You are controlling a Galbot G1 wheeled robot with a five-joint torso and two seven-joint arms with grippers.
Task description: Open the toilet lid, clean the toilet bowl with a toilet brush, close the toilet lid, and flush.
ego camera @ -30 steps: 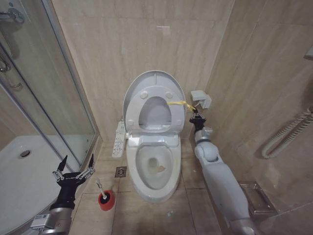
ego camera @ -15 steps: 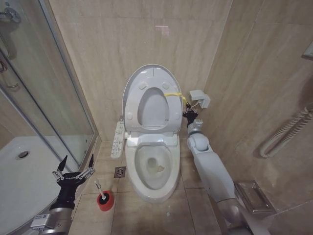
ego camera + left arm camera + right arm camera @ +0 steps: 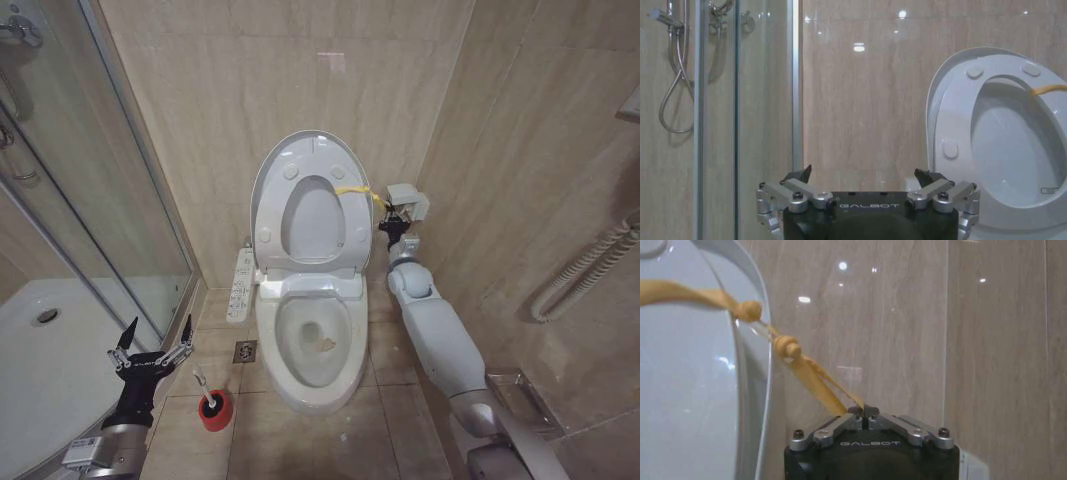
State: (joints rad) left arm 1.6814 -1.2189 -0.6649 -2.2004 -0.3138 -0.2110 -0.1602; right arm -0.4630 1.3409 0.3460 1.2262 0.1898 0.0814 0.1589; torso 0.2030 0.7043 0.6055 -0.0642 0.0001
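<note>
While the toilet lid stands upright against the wall above the toilet bowl, we see the right pincer pinching its yellow cord, the left pincer spread wide near the toilet brush on the floor.

My right arm reaches far forward, nearly straight, and my right claw is pinched closed on the cord at its tips. My left claw is held level at my left, pointing forward, fingers spread wide, holding nothing.
</note>
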